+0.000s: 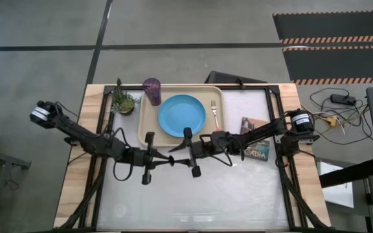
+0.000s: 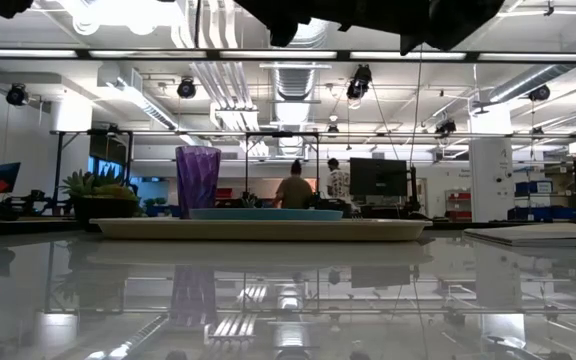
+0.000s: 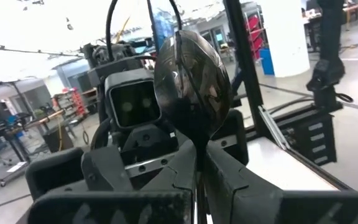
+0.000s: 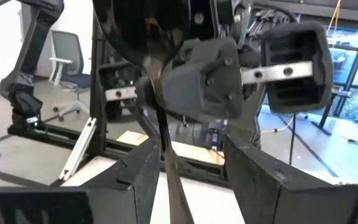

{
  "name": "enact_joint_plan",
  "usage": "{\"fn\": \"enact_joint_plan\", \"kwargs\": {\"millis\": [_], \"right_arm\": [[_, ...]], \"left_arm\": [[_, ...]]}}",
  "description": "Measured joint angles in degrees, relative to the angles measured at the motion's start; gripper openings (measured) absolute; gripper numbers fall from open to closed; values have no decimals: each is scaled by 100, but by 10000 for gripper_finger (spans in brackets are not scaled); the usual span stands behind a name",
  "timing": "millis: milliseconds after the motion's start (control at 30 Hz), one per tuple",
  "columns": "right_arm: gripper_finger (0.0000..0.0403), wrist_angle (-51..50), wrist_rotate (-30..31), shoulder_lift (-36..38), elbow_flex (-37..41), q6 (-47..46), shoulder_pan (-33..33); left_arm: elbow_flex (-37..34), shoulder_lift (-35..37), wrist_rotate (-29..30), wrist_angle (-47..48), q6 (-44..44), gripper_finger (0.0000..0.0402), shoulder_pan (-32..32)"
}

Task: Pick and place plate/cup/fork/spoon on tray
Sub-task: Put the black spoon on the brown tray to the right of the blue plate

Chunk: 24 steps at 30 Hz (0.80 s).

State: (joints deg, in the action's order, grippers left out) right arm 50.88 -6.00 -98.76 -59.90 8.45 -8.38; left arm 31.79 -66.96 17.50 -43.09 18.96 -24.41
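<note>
The dark spoon (image 3: 191, 81) stands upright between my two grippers, bowl up, above the table just near of the beige tray (image 1: 149, 133). My left gripper (image 3: 197, 165) is shut on it. My right gripper (image 4: 191, 180) faces the left one and is open, its fingers on either side of the spoon's thin handle (image 4: 168, 165). I cannot tell whether they touch it. On the tray lie the sky-blue plate (image 1: 181, 115) and, right of it, the orange-handled fork (image 1: 215, 115). The purple cup (image 1: 151, 90) stands upright at the tray's far left corner. My left gripper pinches the spoon's neck, just below the bowl (image 3: 197, 149), between its two fingers. The fingers lie level, coming from the table's left, across the spoon. The spoon is lifted clear of the table and upright, its handle running down past the fingers.
A small potted plant (image 1: 125, 101) stands left of the tray. A dark-covered book (image 1: 255, 149) lies right of it, under the right arm. In the low view the tray (image 2: 258, 228) carries the cup (image 2: 197, 180) and the plate (image 2: 265, 213). People stand far behind.
</note>
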Motion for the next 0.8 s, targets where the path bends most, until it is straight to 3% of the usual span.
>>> {"fn": "enact_joint_plan", "kwargs": {"millis": [300,633,800], "right_arm": [[126,-9,-17,0,-57,22,0],[20,-138,-49,0,-59,-9,0],[14,-256,-42,7,-52,-49,-24]], "left_arm": [[2,-149,13,-286,-2,0,140],[2,-153,42,-292,-20,0,193],[-12,-153,64,-250,-50,10,193]]}}
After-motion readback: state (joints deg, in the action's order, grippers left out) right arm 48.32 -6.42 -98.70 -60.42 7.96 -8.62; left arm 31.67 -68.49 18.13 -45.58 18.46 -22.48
